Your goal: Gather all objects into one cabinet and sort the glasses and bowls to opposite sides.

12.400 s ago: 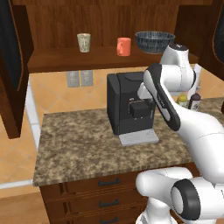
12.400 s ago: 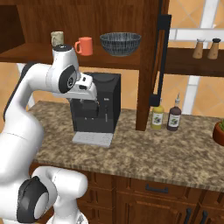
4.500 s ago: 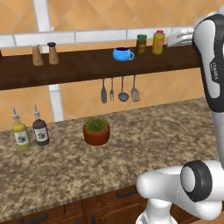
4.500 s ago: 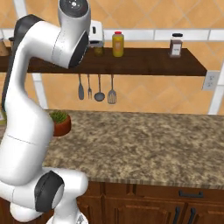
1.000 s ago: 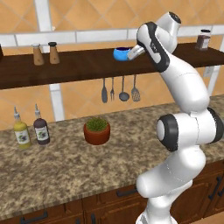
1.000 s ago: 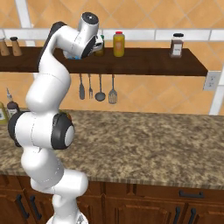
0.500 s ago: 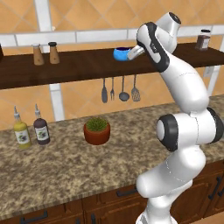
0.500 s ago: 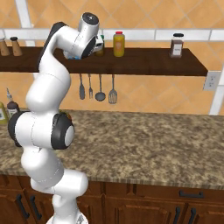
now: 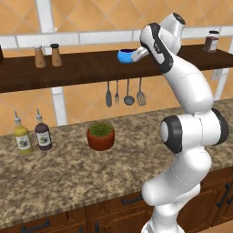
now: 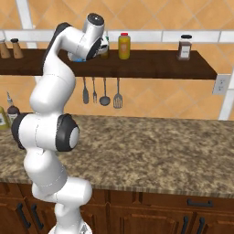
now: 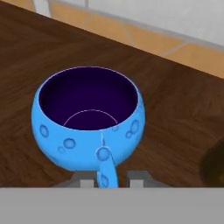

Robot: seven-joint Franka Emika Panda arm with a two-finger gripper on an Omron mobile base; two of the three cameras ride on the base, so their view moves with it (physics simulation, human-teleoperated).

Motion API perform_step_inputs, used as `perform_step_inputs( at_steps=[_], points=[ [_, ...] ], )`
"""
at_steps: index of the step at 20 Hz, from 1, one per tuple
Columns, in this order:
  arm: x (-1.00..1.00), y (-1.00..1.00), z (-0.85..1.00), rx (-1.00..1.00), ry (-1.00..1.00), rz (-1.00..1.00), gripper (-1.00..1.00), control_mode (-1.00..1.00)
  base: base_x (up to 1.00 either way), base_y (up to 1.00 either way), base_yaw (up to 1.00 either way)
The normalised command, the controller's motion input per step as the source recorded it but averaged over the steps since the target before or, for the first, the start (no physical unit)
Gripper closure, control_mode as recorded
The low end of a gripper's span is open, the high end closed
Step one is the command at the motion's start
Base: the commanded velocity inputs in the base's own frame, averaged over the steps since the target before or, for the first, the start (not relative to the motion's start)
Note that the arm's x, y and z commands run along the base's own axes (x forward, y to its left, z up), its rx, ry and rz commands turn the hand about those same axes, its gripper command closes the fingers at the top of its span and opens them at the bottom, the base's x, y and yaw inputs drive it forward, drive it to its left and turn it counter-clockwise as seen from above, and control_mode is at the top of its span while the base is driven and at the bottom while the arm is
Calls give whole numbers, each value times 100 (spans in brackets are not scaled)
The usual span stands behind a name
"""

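Blue cup (image 11: 89, 122), squat and glossy with darker blue bubble spots, stands upright on the long dark wood plank shelf (image 9: 82, 68), directly ahead of the claw (image 11: 107, 178). Its handle points straight back at the claw and runs down between the two finger tips (image 11: 85, 178), which sit close on either side of it; the claw looks closed on the handle, though the actual contact is hidden at the lower edge of the hand view. The cup's inside is dark purple and empty.

In the left base view the cup (image 9: 124, 55) sits just beyond the claw (image 9: 136, 54), with the white arm reaching up to shelf height. Farther out to the claw's left on the same shelf stand two brown spice shakers (image 9: 47, 55), and to its right a dark-lidded jar (image 9: 210, 42). In the right base view a yellow jar (image 10: 124, 46) stands near the claw's right side. Below the shelf hang kitchen utensils (image 9: 124, 93). On the granite desk (image 9: 68, 177) underneath are a potted plant (image 9: 101, 135) and two sauce bottles (image 9: 32, 133).
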Motion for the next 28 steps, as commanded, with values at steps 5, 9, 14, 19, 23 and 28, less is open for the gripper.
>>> perform_step_inputs(
  at_steps=[5, 9, 14, 19, 23, 28],
  points=[
    [-1, 33, -16, -2, 5, 3, 100, -100, 0, 0, 0],
    [0, 27, 0, 0, 3, 0, 100, -100, 0, 0, 0],
    [-15, 1, 25, 10, 0, -7, 100, -100, 0, 0, 0],
    [-40, 0, 63, 18, 1, -12, 100, -100, 0, 0, 0],
    [-38, 7, 21, 7, 9, -17, 100, -100, 0, 0, 0],
    [-63, 7, -15, -2, -3, -12, 100, -100, 0, 0, 0]
  ],
)
